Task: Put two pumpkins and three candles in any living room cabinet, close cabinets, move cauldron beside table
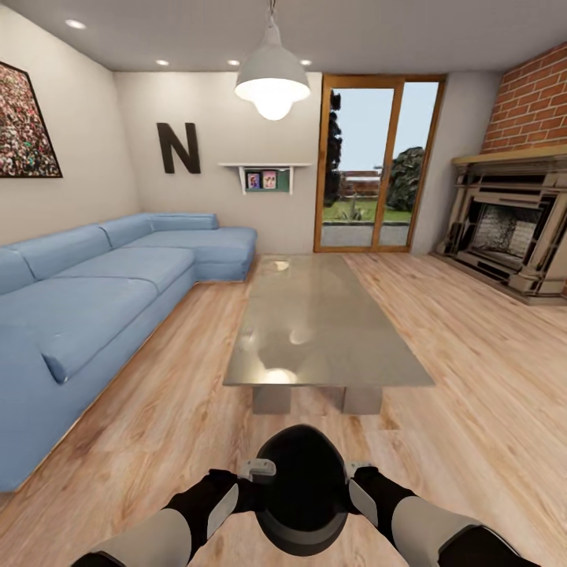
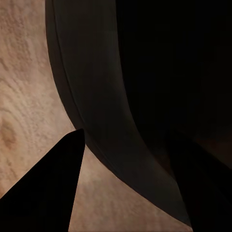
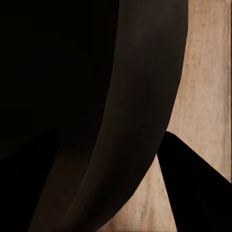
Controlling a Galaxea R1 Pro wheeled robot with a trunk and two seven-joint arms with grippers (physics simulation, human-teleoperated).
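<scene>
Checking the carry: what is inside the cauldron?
Nothing shows inside the cauldron: its mouth faces the head camera, dark, between the left gripper and right gripper. The deepest part is too black to rule out something small. The floor lies below.

Blue sofa (image 1: 94, 299), brick fireplace (image 1: 512, 228)

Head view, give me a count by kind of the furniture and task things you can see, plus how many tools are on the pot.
Cauldron: 1
Table: 1
Sofa: 1
Fireplace: 1
Pendant lamp: 1
Tools on the cauldron's rim: 0
Total: 5
</scene>
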